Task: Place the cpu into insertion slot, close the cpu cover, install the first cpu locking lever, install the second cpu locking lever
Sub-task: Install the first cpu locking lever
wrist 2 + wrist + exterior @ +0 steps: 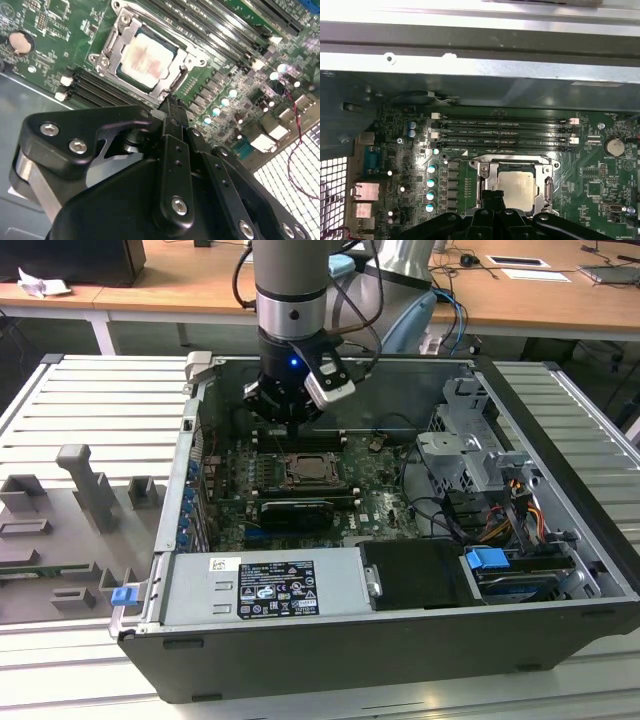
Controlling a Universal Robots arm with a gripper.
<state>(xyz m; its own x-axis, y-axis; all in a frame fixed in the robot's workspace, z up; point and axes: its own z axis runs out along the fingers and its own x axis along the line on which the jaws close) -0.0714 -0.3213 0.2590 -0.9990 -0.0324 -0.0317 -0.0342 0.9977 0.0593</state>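
1. You see the cpu seated in the insertion slot, the cpu cover framing it.
2. Your gripper, fingers pressed together and holding nothing, hovers just beside the socket's edge.

Open space stands above the insertion slot; memory slots border it closely, case wall beyond; drive cage well apart.

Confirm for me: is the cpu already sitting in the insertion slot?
Yes. In the second wrist view the cpu lies flat inside the insertion slot, its pale top showing through the cpu cover.
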